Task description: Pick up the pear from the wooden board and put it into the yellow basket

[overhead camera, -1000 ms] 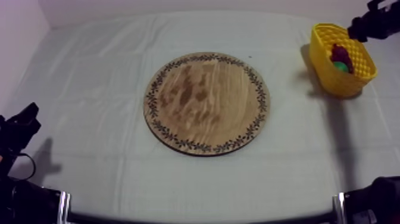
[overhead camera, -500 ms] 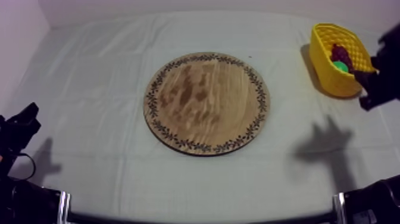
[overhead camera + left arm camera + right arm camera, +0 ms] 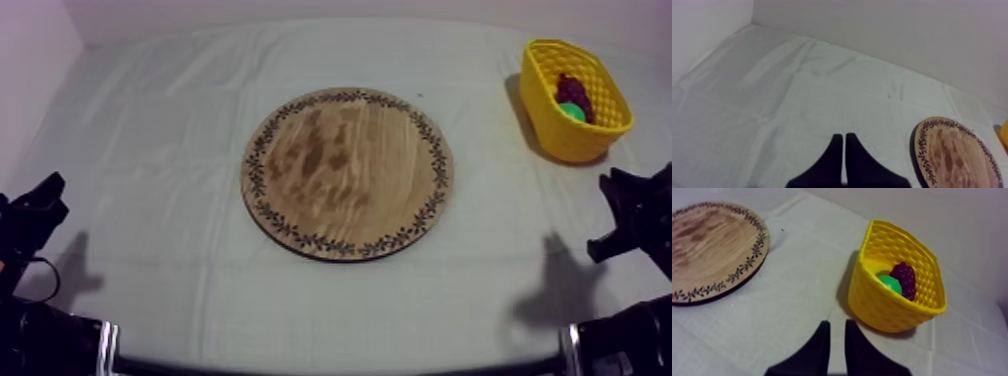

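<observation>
The green pear [image 3: 572, 112] lies in the yellow basket [image 3: 560, 140] at the table's far right, next to a dark bunch of grapes [image 3: 573, 90]. The round wooden board [image 3: 348, 172] in the middle has nothing on it. My right gripper [image 3: 622, 215] hangs low at the right edge, in front of the basket. In the right wrist view its fingers [image 3: 822, 340] stand a narrow gap apart over bare cloth with nothing between them, short of the basket [image 3: 882, 308] with the pear [image 3: 889, 284] and grapes [image 3: 905, 279]. My left gripper [image 3: 844, 155] is shut, a narrow wedge.
My left gripper [image 3: 35, 212] rests low at the table's left edge. The board [image 3: 712, 243] lies left of the basket, and bare cloth separates them. The board's rim [image 3: 954, 155] sits off to one side of the left gripper. Walls close off the far side.
My right arm has drawn back from above the basket, partway down the right side. Its fingers have come closer together. The left arm has not moved.
</observation>
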You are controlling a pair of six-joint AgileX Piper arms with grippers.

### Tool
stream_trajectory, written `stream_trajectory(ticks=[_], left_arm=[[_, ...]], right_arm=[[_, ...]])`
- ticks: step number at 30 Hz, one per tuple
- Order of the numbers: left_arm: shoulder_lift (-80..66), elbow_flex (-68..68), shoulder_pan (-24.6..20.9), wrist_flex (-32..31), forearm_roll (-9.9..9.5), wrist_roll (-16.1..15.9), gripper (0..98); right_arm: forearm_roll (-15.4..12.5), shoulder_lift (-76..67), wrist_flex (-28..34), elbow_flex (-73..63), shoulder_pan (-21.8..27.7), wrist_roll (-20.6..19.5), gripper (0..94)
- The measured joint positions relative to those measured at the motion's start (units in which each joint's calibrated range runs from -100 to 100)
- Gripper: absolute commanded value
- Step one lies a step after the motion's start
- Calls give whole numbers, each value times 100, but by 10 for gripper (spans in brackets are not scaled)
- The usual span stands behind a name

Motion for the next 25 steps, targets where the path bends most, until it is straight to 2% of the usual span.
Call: stream_trajectory(ticks=[4,7,10,17,25], left_arm=[[0,0,0,0,0,0,1],[0,0,0,0,0,-4,1],[0,0,0,0,0,-3,1],[0,0,0,0,0,-3,1],[0,0,0,0,0,-3,1]], right_arm=[[0,-310,281,8,-37,-87,14],[0,-379,433,8,-45,-9,21],[0,-385,476,8,-51,-24,13],[0,-389,500,20,-54,-489,6],[0,-389,500,20,-54,-524,6]])
